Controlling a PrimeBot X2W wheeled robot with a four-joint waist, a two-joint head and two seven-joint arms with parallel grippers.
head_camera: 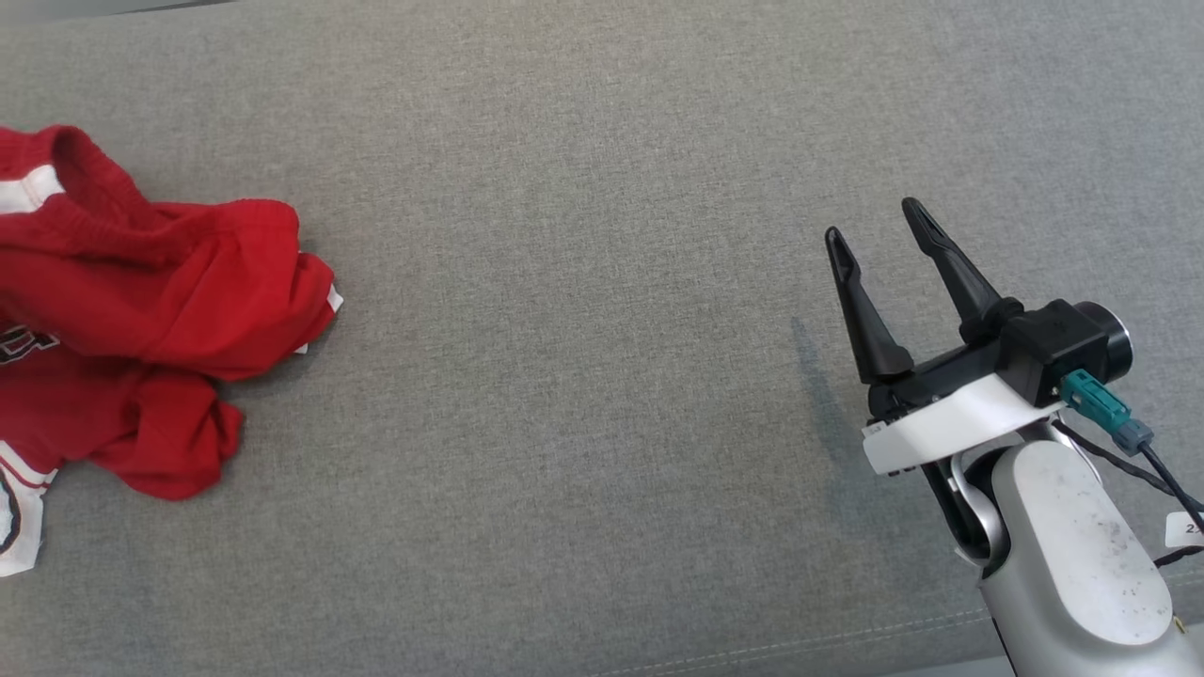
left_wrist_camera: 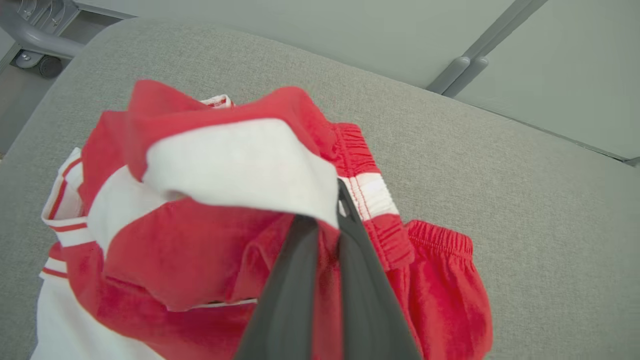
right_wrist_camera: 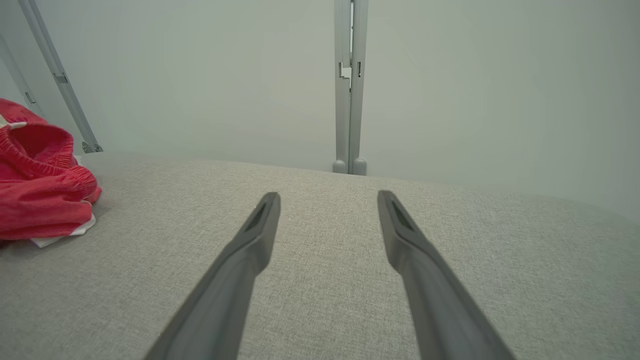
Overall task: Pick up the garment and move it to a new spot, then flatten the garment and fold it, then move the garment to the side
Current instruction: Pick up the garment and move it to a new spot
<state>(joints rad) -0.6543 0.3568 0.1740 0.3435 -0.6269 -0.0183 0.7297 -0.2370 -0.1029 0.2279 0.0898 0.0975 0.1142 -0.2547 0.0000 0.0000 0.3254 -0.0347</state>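
At the far left of your grey cushion (head_camera: 602, 423), the red-and-white garment (head_camera: 141, 310) lies bunched. Your left gripper (left_wrist_camera: 327, 225) pinches a fold of it, jaws pressed together (red cloth between the fingers). Your right gripper (head_camera: 873, 221) hovers well apart over bare cushion, jaws spread wide.

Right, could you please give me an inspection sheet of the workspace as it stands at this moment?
Surface: grey fabric pad, with a faint dark streak beside the right arm.
Job's things: red and white garment, crumpled at the left side, not yet flattened or folded.
Clutter: nothing seen.
End effectors: left end effector shut on the garment; right end effector open, empty, well apart from the garment.
Cables: dark cable with teal plug at the right wrist.
Surroundings: pale wall panels with grey posts; a caster wheel beyond the pad's edge.
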